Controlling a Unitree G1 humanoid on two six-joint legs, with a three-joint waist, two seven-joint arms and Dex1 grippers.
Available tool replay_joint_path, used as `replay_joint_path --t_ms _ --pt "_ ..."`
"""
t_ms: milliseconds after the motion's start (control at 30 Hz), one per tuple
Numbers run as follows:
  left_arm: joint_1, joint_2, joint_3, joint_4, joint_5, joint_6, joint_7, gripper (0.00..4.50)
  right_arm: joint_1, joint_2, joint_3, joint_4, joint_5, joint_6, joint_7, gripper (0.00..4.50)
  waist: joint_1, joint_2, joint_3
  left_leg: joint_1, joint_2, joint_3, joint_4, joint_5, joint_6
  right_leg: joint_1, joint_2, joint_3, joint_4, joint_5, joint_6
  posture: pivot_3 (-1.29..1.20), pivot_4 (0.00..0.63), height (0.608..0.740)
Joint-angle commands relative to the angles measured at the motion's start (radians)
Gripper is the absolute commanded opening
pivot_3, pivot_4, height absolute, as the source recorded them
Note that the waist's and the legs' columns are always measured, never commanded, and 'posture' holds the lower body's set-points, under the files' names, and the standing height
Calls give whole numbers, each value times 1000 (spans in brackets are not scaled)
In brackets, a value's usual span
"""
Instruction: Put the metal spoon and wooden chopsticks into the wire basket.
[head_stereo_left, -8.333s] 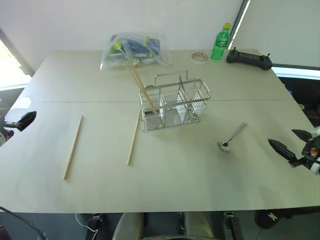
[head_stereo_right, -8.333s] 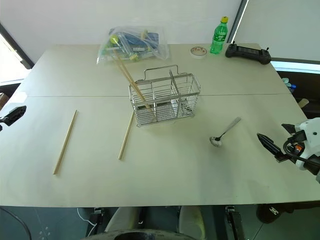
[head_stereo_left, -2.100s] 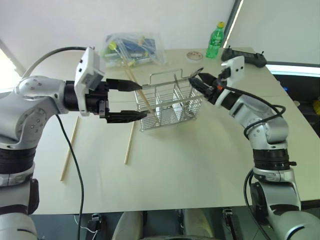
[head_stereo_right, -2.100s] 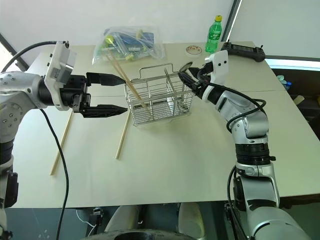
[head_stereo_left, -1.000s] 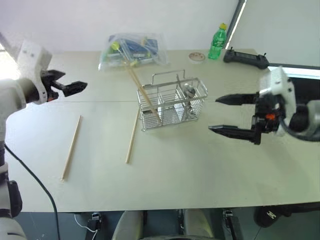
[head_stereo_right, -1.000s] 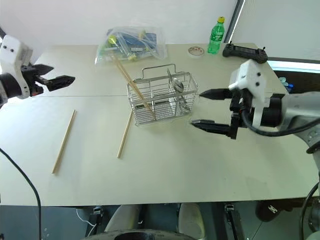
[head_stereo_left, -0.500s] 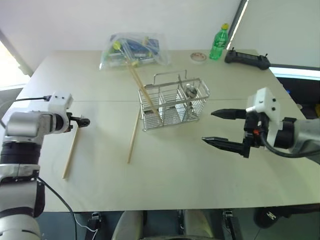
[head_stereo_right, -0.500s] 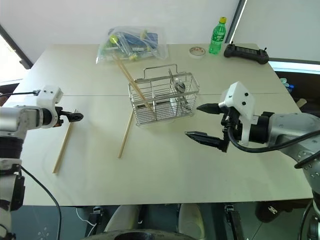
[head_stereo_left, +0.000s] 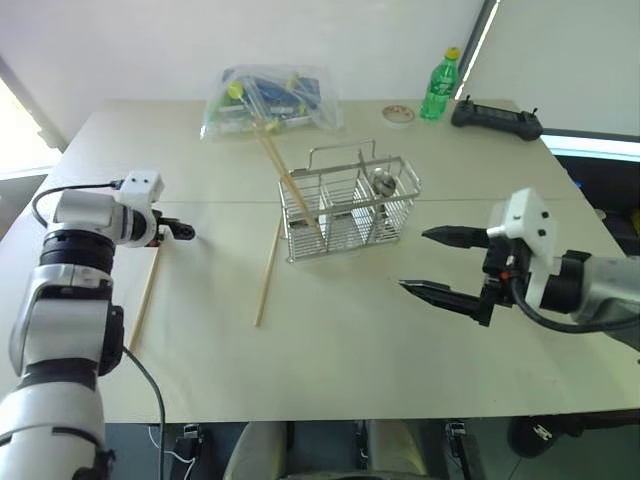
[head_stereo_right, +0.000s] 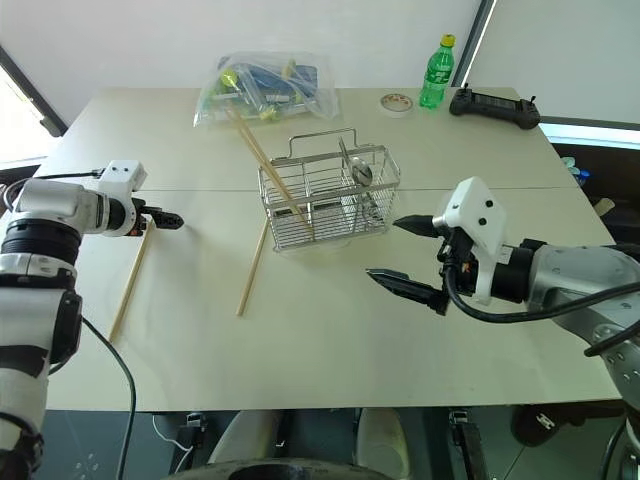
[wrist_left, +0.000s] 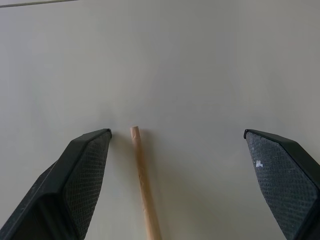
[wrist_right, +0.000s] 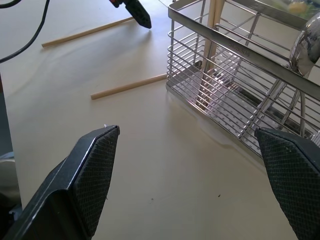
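Observation:
The wire basket (head_stereo_left: 345, 225) stands mid-table. The metal spoon (head_stereo_left: 380, 183) stands in its right compartment, bowl up. Wooden chopsticks (head_stereo_left: 280, 172) lean out of its left end toward the back. One more chopstick (head_stereo_left: 267, 275) lies on the table in front of the basket's left side, and another (head_stereo_left: 143, 300) lies further left. My left gripper (wrist_left: 177, 132) is open, low over the far end of that leftmost chopstick (wrist_left: 143, 190), with a finger on each side. My right gripper (head_stereo_left: 418, 262) hangs open and empty to the right of the basket (wrist_right: 240, 75).
A clear plastic bag (head_stereo_left: 265, 95) with coloured items lies at the back. A green bottle (head_stereo_left: 440, 85), a small round dish (head_stereo_left: 399, 115) and a black controller (head_stereo_left: 497, 117) sit at the back right. Bare tabletop lies in front of the basket.
The spoon went from the table into the basket and the right gripper drew back from it. The left arm came down to the far end of the leftmost chopstick.

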Motion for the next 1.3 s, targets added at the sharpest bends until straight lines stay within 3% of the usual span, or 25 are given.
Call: replay_joint_path --t_ms 33,400,500,733,1033,1300 --pt "-25 1 3 46 30 -3 -6 4500 -2 -7 -46 -18 20 -8 -17 4444 1 0 0 0 0 0 0 0 0 0 0 0 0 0 0 0 150 690" --pt "3 18 22 34 47 65 -11 4500 16 -16 -43 -10 9 -19 -13 4444 -1 0 0 1 0 0 1 0 0 1 0 0 0 0 0 0 150 690" --pt "16 30 34 19 43 86 -14 3659 12 -18 -36 -5 2 -23 -7 4500 -4 0 0 1 0 0 1 0 0 1 0 0 0 0 0 0 150 690" --pt "34 40 59 -2 43 112 -7 60 8 -16 -27 6 -13 -30 5 4500 2 0 0 1 0 0 1 0 0 1 0 0 0 0 0 0 150 690" --pt "8 23 81 8 42 122 3 60 0 -15 -18 30 -33 -38 21 4500 2 0 -1 1 0 0 1 0 0 1 0 0 0 0 0 0 150 690" --pt "-133 -37 350 -66 -100 -59 126 60 20 -21 -24 45 -45 -35 47 4500 6 -5 1 -1 1 -3 2 0 0 2 0 -1 0 0 1 0 150 690"
